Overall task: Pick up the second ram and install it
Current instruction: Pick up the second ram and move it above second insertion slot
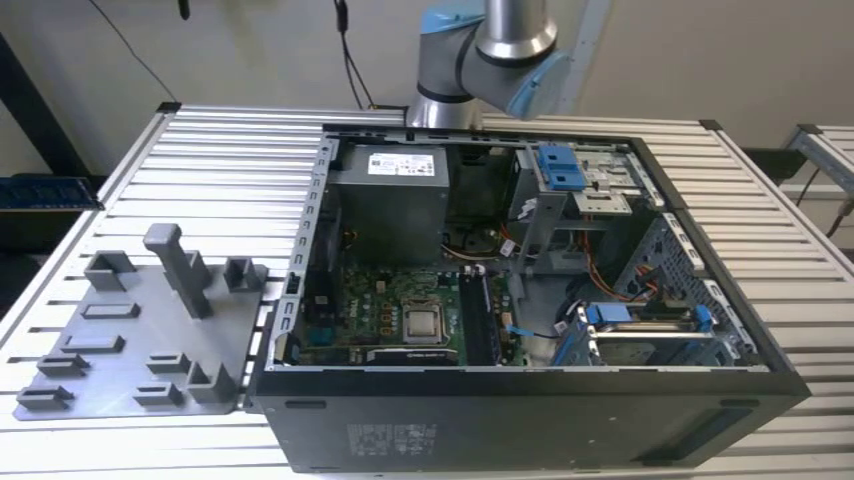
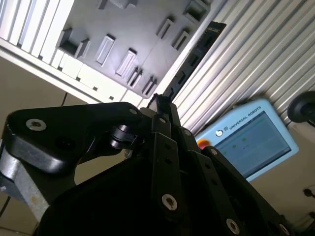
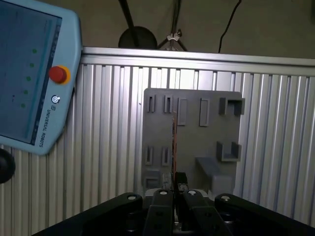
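Between the fingertips of the gripper [image 3: 174, 191] the second ram [image 3: 173, 147] is pinched by one end, jaws pressed onto its flat faces, as is seen in both wrist views. Edge-on in the first wrist view, the stick is reduced to a thin line. Its long axis is carried level, crosswise to the fingers, out to one side. In the second wrist view the gripper [image 2: 161, 114] is shown from the side and the second ram [image 2: 197, 51] is seen as a long dark strip reaching out towards the grey holder tray [image 2: 128, 24]. The stick is held clear in the air; no contact with the tray or the slatted table [image 1: 214, 160] is noted. A teach pendant [image 3: 29, 73] is recorded lying on the table near the tray. In the exterior view the open computer case [image 1: 534, 420] is set beside the tray, on the exterior view's right, motherboard [image 1: 387, 310] exposed. Long dark memory slots [image 1: 477, 320] are made out just beside the processor [image 1: 424, 323]. Whether one is already filled cannot be told.
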`<action>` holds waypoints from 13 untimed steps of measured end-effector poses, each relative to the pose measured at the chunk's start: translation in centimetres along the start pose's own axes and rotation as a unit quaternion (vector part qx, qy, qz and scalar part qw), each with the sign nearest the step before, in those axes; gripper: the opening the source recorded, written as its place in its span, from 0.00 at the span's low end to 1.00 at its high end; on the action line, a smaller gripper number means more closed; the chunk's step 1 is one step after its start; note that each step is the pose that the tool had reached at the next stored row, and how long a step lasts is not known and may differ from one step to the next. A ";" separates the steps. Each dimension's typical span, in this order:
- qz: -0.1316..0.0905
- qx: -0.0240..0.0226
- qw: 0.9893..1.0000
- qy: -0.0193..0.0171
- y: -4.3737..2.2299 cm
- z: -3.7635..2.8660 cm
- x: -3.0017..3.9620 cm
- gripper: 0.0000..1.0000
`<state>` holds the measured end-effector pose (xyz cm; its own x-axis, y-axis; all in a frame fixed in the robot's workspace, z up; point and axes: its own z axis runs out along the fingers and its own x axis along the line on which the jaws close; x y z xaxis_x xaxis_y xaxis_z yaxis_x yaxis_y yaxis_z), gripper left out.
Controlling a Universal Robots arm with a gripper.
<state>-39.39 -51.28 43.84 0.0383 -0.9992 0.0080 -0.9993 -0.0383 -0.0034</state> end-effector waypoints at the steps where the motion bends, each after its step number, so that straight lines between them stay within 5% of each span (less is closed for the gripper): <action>1: 0.000 0.000 1.000 0.000 -0.24 0.00 0.01 0.14; 13: 0.000 -0.002 1.000 0.000 -2.82 -0.01 0.11 0.14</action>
<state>-36.56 -51.29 43.86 0.0384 -0.9992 0.0078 -0.9993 -0.0384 0.0005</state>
